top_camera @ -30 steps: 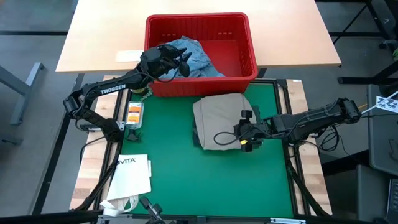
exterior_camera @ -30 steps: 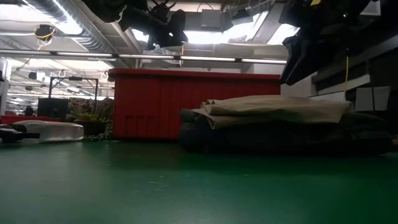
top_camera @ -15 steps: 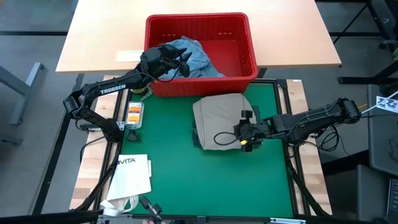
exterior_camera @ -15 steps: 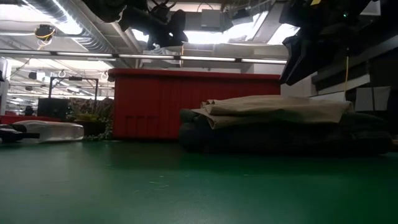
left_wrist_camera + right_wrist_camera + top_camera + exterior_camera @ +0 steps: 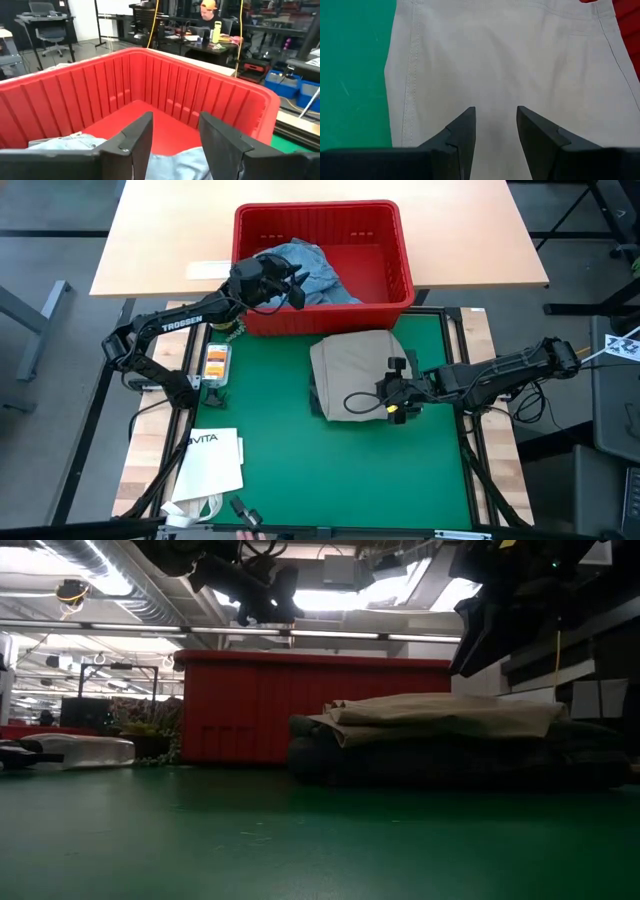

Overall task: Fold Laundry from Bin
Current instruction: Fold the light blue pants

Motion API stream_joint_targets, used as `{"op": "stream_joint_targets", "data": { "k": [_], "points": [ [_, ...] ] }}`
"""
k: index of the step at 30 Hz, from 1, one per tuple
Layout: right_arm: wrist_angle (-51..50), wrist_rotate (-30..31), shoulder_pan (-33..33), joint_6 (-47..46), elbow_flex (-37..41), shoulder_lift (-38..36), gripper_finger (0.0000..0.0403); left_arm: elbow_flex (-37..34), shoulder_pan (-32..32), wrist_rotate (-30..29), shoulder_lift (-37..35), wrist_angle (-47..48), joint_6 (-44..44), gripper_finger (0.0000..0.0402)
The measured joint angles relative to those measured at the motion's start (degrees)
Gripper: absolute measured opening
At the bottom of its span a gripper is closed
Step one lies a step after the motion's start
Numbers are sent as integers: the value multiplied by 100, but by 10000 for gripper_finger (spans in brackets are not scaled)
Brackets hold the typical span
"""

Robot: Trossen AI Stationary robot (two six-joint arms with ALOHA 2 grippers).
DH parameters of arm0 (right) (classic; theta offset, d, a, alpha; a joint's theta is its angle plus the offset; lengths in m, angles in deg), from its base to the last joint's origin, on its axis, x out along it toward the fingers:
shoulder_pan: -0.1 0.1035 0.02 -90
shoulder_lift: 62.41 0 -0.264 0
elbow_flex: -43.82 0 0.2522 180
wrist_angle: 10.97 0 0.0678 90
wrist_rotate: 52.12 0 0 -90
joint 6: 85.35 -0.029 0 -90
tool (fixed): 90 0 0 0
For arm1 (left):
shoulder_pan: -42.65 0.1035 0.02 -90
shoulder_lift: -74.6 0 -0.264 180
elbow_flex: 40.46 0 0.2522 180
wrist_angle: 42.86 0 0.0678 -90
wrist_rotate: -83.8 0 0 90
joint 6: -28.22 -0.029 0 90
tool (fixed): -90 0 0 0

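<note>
The red bin [image 5: 390, 275] stands at the far edge of the green mat [image 5: 270, 450]. Light blue jeans [image 5: 320, 272] lie crumpled on the floor of its left half. My left gripper [image 5: 294, 282] hovers open over the bin's near left part, above the jeans [image 5: 170, 162], nothing between its fingers. A folded khaki garment [image 5: 350, 370] lies on darker folded garments [image 5: 440, 762] on the mat in front of the bin. My right gripper [image 5: 388, 388] hangs open over the khaki garment's [image 5: 495, 60] right part, pointing slantwise down.
A white paper bag printed VITA [image 5: 213, 458] lies at the mat's near left corner. A small orange-and-white object [image 5: 215, 360] sits by the left edge. A wooden tabletop [image 5: 160, 240] extends behind the bin. A person [image 5: 207, 12] sits at a desk far behind.
My left gripper has tipped slightly while staying in place over the bin's near left part. Its fingers remain open. The jeans and the folded stack have not moved.
</note>
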Motion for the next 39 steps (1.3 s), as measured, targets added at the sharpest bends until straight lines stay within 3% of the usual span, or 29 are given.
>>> {"op": "stream_joint_targets", "data": {
  "k": [27, 39],
  "points": [
    [0, 30, 1, 3, 0, 0, 143, 0, 16, -10, 15, -61, -77, 156],
    [-9, 323, 0, 7, 0, 0, 143, 0, 888, -44, 15, 49, 133, 156]
  ]
}}
